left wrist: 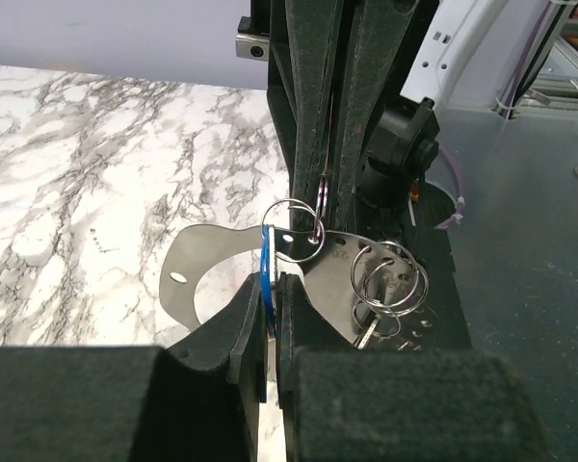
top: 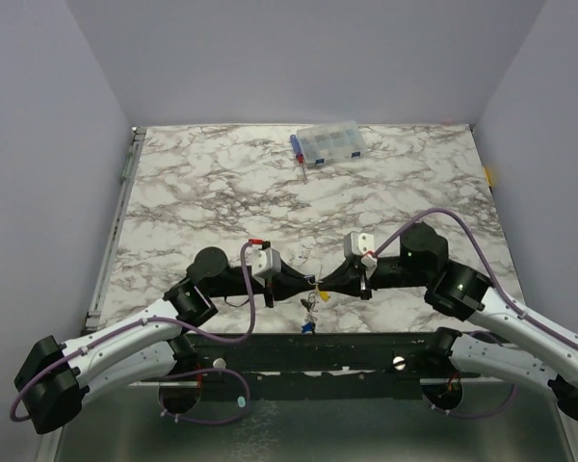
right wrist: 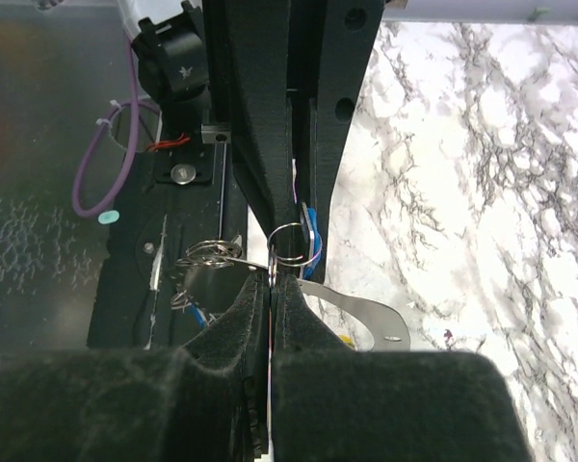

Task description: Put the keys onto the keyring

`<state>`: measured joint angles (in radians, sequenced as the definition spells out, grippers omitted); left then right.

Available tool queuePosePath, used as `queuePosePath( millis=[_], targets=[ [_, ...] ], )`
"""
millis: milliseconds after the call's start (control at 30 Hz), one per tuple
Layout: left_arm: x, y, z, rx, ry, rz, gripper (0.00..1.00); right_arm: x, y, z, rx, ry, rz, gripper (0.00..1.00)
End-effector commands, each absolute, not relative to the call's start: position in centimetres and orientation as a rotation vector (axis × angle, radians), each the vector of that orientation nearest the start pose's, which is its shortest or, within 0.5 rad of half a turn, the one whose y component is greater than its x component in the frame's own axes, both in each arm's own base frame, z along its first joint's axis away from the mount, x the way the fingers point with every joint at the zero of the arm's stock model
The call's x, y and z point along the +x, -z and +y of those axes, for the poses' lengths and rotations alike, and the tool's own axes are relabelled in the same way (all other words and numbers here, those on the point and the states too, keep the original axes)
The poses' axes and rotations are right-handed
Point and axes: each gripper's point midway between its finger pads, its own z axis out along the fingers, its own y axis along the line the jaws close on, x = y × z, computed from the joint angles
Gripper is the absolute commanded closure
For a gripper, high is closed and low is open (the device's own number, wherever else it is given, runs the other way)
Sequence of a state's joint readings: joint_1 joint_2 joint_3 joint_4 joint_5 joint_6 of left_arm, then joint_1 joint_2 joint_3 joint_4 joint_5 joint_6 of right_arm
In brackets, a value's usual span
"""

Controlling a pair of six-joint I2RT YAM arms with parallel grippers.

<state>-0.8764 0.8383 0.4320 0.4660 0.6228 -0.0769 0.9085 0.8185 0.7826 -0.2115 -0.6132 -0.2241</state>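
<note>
The keyring (left wrist: 294, 200), a thin silver-grey metal hoop, is held in the air. The near edge of the white, grey-veined marble table (top: 212, 192) lies just below it, and the clear plastic compartment box (top: 328, 144) well beyond it, at the far side. On one side of the keyring the right gripper (right wrist: 272, 287) is seen with its fingers pressed together on the wire. On the opposite side the left gripper (left wrist: 271, 294) is clamped on the small flat blue key (left wrist: 267, 269), whose upper end touches the hoop. Whether its hole is already caught on the wire cannot be told. A flat grey metal tag (left wrist: 212, 255) with a small hole appears threaded on the keyring, and a bunch of smaller silver rings (left wrist: 395, 279) hangs just beside it.

The step in hand is judged to be the feeding of the blue key onto the keyring. It would be done best with the keyring held fixed by the right gripper while the blue key is turned by the left gripper along the curve of the wire, not pulled straight off it. Only light force should be used, since the thin hoop could be twisted out of the right gripper's hold. The flat grey metal tag and the hanging rings should be kept away from the point of entry. The left gripper's clamp should be released only once the key is seen hanging from the keyring.
</note>
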Motion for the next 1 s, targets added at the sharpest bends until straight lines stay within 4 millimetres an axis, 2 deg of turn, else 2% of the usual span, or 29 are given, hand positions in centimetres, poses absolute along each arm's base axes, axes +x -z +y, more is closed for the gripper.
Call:
queuePosePath(
  millis=[0, 67, 100, 167, 233, 267, 400, 500, 767, 967],
  targets=[
    [12.9, -25.2, -30.4, 1.070, 1.147, 1.225, 1.00, 10.5, -27.4, 28.8, -1.356, -1.035, 1.301, 0.96],
    [13.1, -25.2, -30.3, 1.067, 1.135, 1.234, 1.00, 10.6, -27.4, 28.7, -1.351, -1.028, 1.299, 0.92],
    [13.2, -25.2, -30.2, 1.068, 1.127, 1.239, 1.00, 10.6, -27.5, 28.6, -1.345, -1.021, 1.297, 0.83],
    [13.4, -24.9, -30.1, 1.075, 1.101, 1.254, 1.00, 11.0, -27.8, 28.3, -1.317, -0.997, 1.302, 0.55],
    [13.8, -24.5, -29.8, 1.095, 1.051, 1.266, 1.00, 11.6, -28.6, 27.9, -1.261, -0.963, 1.304, 0.05],
    [14.2, -24.1, -29.6, 1.105, 1.015, 1.283, 1.00, 11.8, -28.9, 27.7, -1.241, -0.950, 1.302, 0.01],
    [15.4, -23.5, -29.1, 1.125, 0.915, 1.337, 1.00, 12.0, -29.8, 26.8, -1.189, -0.915, 1.276, 0.00],
    [16.0, -23.3, -28.8, 1.137, 0.864, 1.366, 1.00, 11.9, -29.6, 26.3, -1.180, -0.899, 1.275, 0.00],
    [18.3, -23.8, -28.8, 1.151, 0.726, 1.509, 1.00, 12.6, -29.7, 24.9, -1.025, -0.894, 1.346, 0.00],
    [20.6, -27.2, -29.3, 1.046, 0.678, 1.611, 1.00, 12.9, -30.1, 23.5, -0.895, -0.899, 1.359, 0.00]
  ],
)
